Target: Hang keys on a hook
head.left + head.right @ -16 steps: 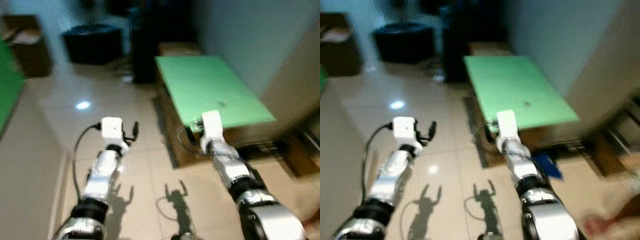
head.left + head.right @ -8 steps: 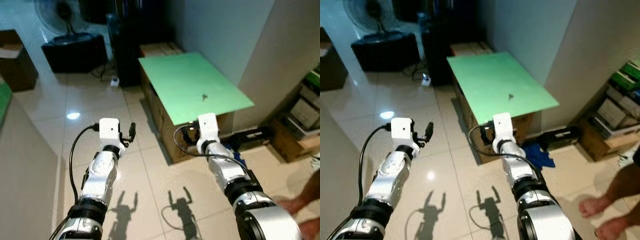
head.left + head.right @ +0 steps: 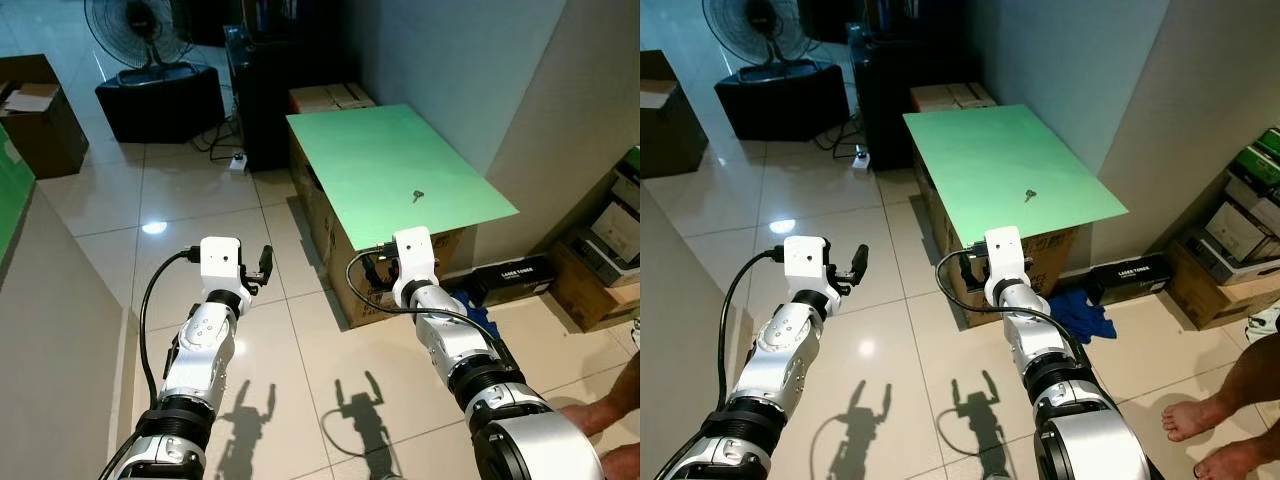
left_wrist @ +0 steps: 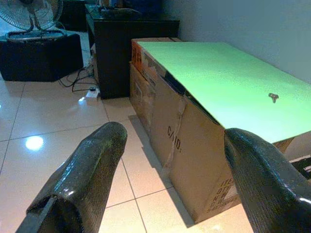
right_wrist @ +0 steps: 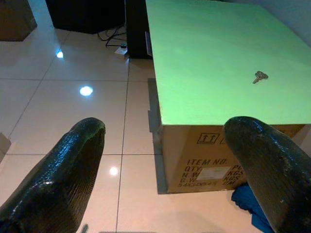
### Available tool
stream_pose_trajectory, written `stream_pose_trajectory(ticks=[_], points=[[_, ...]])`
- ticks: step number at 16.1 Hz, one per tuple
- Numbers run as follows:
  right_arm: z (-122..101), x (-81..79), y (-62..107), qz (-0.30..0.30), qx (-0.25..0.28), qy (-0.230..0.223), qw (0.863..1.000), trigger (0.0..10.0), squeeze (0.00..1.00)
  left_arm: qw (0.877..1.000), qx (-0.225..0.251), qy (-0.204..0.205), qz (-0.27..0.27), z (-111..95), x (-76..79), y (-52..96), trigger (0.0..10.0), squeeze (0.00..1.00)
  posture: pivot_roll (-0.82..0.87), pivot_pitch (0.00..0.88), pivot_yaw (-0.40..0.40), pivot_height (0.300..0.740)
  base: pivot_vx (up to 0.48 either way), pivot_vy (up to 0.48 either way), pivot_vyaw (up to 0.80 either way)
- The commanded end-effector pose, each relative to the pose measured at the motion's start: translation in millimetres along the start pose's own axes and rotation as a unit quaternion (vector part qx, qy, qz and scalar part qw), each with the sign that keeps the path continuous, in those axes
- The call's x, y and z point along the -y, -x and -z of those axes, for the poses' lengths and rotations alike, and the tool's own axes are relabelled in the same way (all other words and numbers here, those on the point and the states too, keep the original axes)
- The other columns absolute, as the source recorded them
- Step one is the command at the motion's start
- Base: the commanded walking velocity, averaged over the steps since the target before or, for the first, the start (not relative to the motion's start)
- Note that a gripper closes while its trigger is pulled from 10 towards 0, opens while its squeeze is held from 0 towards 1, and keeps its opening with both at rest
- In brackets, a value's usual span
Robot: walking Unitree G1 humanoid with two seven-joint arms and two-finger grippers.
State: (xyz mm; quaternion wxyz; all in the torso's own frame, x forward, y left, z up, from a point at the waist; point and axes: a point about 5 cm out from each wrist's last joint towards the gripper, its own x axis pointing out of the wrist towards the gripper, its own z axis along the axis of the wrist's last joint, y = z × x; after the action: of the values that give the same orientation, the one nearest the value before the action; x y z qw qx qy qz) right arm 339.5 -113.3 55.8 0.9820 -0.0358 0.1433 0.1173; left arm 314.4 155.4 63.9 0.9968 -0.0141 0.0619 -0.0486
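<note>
A small set of keys (image 3: 417, 195) lies on the green board (image 3: 380, 150) that tops a row of cardboard boxes ahead and to my right. The keys (image 5: 260, 76) sit near the board's right front part, also seen as keys (image 4: 273, 97) in the left wrist view. My right gripper (image 5: 165, 160) is open, held in the air just short of the board's near edge. My left gripper (image 4: 167, 170) is open too, out over the tiled floor to the left of the boxes. Nothing is between either pair of fingers.
A cardboard box (image 5: 228, 155) carries the board's near end, with a blue cloth (image 3: 1080, 312) on the floor beside it. A black cabinet (image 3: 265, 90) and a fan (image 3: 140, 30) stand behind. A person's bare feet (image 3: 1205, 435) are at the right. Boxes (image 3: 40, 120) stand far left.
The camera has swung and steadied, so the blur is gone and the green board sits a little more to the right. Both arms hold the same pose.
</note>
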Motion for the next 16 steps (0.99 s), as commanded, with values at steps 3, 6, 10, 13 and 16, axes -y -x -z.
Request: stream_pose_trajectory(ticks=[3,6,10,13,16], points=[[-2.0,2.3,-0.5,0.000,0.003,0.007,1.000,10.0,0.00,1.000,0.005,-0.005,-0.002,-2.3,-0.8,-1.8,10.0,0.00,-0.02,0.000,-0.006,0.740,0.000,0.000,0.00],[-2.3,1.9,-0.5,-0.001,0.003,0.008,1.000,10.0,0.00,1.000,0.004,-0.005,0.001,-2.4,0.8,-2.1,10.0,0.00,-0.02,0.000,-0.005,0.740,0.000,0.000,0.00],[-1.5,0.7,-0.7,-0.001,0.001,0.010,1.000,10.0,0.00,1.000,0.006,-0.010,-0.001,-3.1,-0.6,-2.0,10.0,0.00,-0.02,0.000,-0.003,0.740,0.000,0.000,0.00],[-2.5,-0.6,-1.1,-0.002,0.003,0.010,1.000,10.0,0.00,0.999,0.031,-0.011,-0.006,-11.7,-2.4,-2.5,10.0,0.00,-0.02,0.000,-0.003,0.740,0.000,0.000,0.00],[1.0,-0.1,0.8,-0.005,0.000,0.015,1.000,10.0,0.00,1.000,0.022,-0.019,-0.001,-8.1,-0.4,-1.1,10.0,0.00,-0.02,0.000,-0.005,0.740,0.000,0.000,0.00]])
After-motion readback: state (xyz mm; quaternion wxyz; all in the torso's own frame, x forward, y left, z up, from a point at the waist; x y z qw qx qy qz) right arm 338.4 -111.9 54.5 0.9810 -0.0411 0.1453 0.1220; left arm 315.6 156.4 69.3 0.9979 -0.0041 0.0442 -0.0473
